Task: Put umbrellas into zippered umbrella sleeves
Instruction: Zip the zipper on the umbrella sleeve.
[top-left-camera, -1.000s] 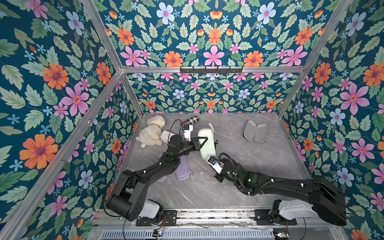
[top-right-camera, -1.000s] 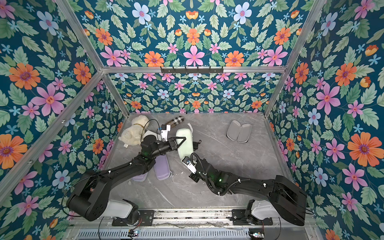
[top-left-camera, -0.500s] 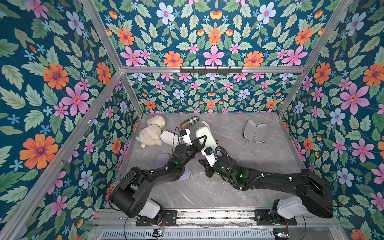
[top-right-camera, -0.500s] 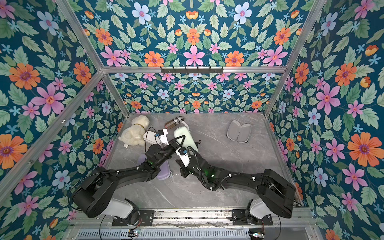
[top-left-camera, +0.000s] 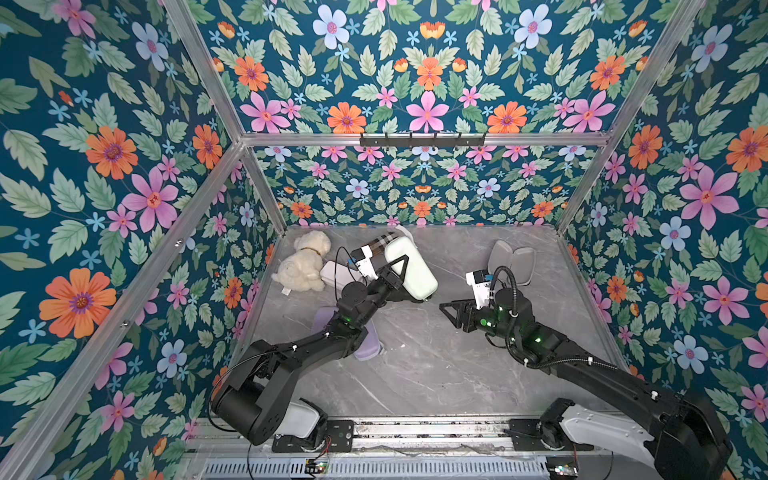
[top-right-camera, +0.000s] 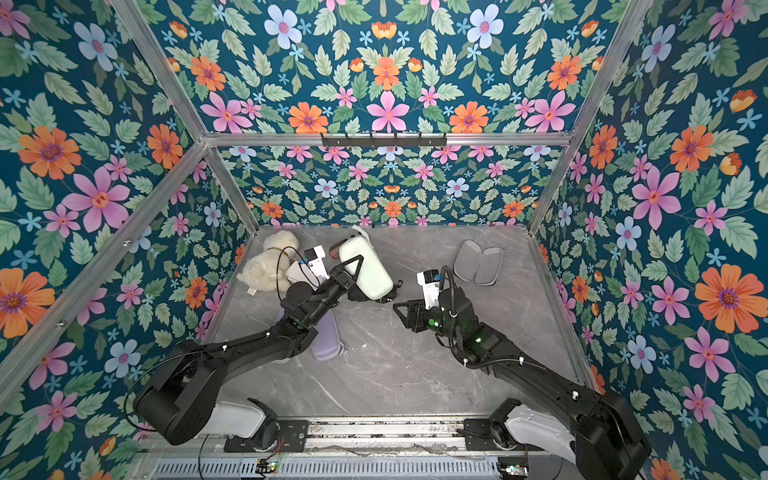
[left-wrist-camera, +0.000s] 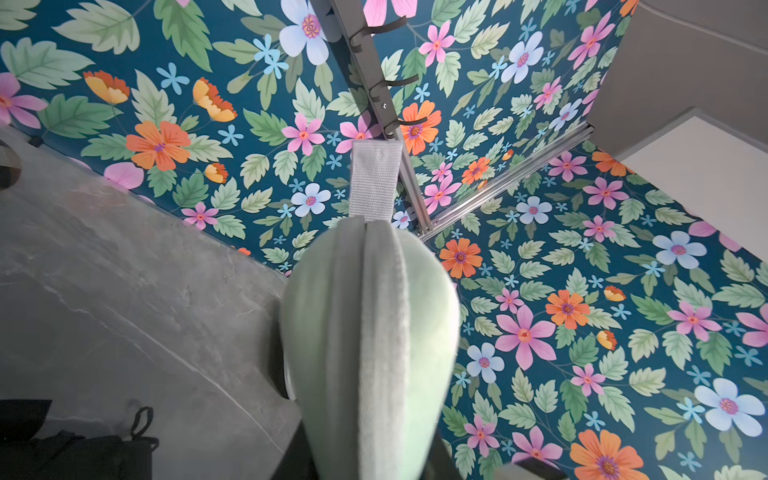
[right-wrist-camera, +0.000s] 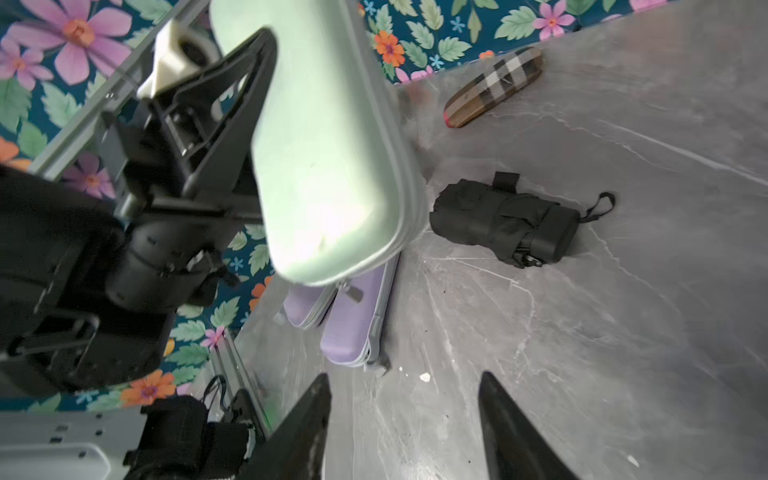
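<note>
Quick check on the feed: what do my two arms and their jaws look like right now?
Both the left arm and right arm are matte black jointed links on white bases. Each carries a white camera block at the wrist, fed by a looping black cable. Green lights glow at joints. The jaws are black, triangular, open-framed.

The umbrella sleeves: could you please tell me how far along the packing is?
Not done yet: two lavender sleeves lie shut. In hand: the left gripper holds the closed mint green sleeve; the right gripper is open, empty. Left: the black umbrella lies loose; the open grey-lined sleeve waits.
</note>
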